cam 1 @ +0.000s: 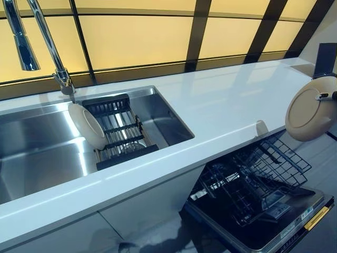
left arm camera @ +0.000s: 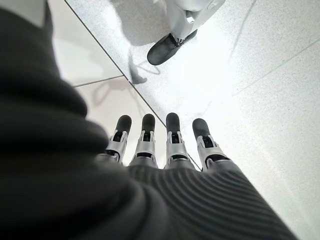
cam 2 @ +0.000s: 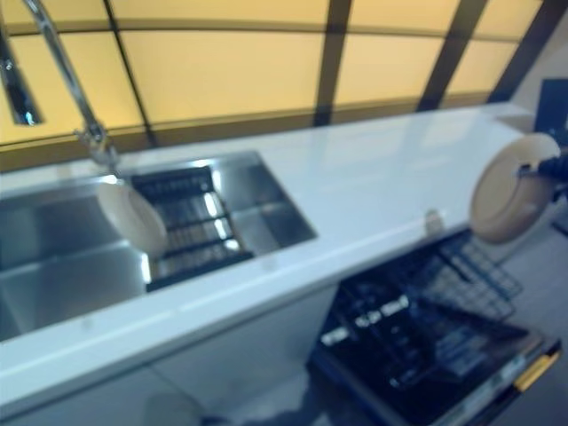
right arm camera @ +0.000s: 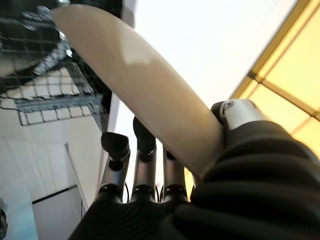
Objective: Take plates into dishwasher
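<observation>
My right hand (right arm camera: 165, 180) is shut on a beige plate (cam 1: 309, 110), held on edge in the air at the far right, above the open dishwasher's black wire rack (cam 1: 253, 176). The plate also shows close up in the right wrist view (right arm camera: 135, 80), pinched between thumb and fingers. A second beige plate (cam 1: 87, 125) stands on edge in the black drying rack (cam 1: 118, 132) inside the steel sink (cam 1: 37, 153). My left hand (left arm camera: 160, 150) hangs down well above the floor, fingers straight and empty.
A chrome tap (cam 1: 50, 42) rises behind the sink. The white counter (cam 1: 226, 100) runs to the right. The dishwasher door (cam 1: 279, 232) lies folded down below the rack. White cabinet fronts (cam 1: 79, 232) stand under the counter.
</observation>
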